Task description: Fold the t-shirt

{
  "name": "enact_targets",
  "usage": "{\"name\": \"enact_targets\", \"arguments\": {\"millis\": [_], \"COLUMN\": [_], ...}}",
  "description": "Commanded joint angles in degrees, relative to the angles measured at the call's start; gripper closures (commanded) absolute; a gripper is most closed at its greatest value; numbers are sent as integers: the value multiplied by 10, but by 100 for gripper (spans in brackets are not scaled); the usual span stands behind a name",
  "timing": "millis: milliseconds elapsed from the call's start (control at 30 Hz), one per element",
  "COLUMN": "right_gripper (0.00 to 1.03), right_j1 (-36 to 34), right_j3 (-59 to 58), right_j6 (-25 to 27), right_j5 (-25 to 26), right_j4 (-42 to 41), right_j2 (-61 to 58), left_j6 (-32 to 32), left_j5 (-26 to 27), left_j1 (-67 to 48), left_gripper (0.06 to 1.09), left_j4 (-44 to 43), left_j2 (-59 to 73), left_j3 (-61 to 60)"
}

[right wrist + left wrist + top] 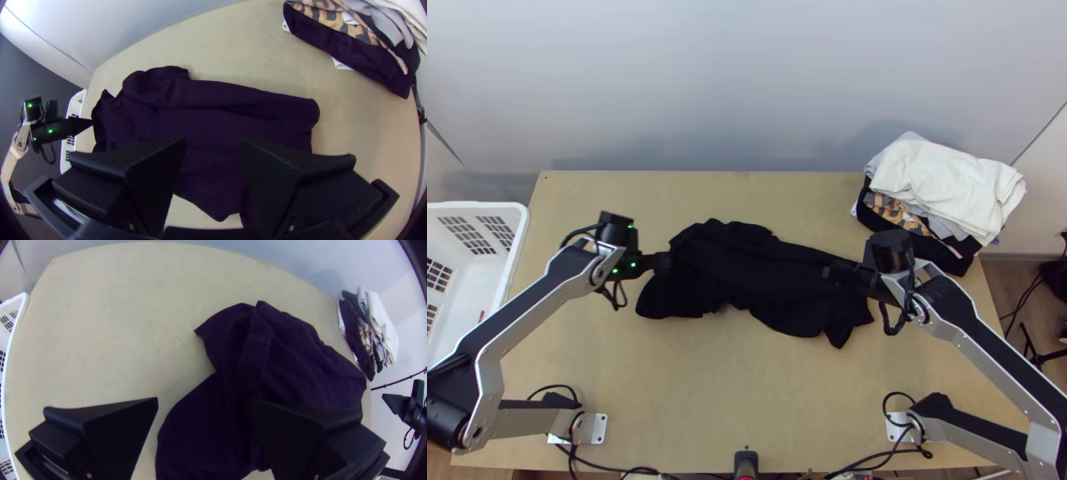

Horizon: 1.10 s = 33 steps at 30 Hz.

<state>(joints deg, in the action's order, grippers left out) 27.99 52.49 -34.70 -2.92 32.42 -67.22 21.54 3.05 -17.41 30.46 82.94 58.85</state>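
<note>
A black t-shirt (pixel 747 268) lies bunched and creased across the middle of the table. My left gripper (pixel 665 261) is over the shirt's left end; in the left wrist view my left gripper (pixel 204 406) stands open, with the dark cloth (pixel 293 355) below and beyond it. Over the shirt's right part is my right gripper (pixel 831 273). The right wrist view has my right gripper (pixel 212 146) open above the cloth (pixel 200 120), its fingers apart. Whether either gripper touches the fabric I cannot tell.
At the table's back right corner rests a pile of folded clothes (pixel 947 184), white on top. A white plastic basket (pixel 521 232) stands at the left edge. Bare wood (pixel 747 384) lies in front of the shirt.
</note>
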Motion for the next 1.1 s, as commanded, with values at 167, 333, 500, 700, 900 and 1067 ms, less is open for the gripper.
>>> {"name": "enact_targets", "arguments": {"millis": [167,333,500,700,900,1067], "right_gripper": [46,46,46,46,46,46], "right_j1": [-14,-16,-21,-22,-22,-22], "right_j3": [-39,-54,-63,-70,-74,-74], "right_j6": [1,-2,-2,0,0,0], "right_j5": [-4,-4,-2,4,5,5], "right_j4": [19,26,26,27,26,23], "right_j2": [-29,-21,-10,-5,-9,-12], "left_j6": [25,9,5,6,6,6], "left_j5": [0,0,0,1,11,33], "left_j1": [-43,-45,-45,-51,-51,-53], "left_gripper": [10,10,10,10,10,10], "left_j4": [-43,-44,-36,-1,70,95], "left_j2": [96,124,161,156,122,118], "left_j3": [60,73,95,123,168,181]}}
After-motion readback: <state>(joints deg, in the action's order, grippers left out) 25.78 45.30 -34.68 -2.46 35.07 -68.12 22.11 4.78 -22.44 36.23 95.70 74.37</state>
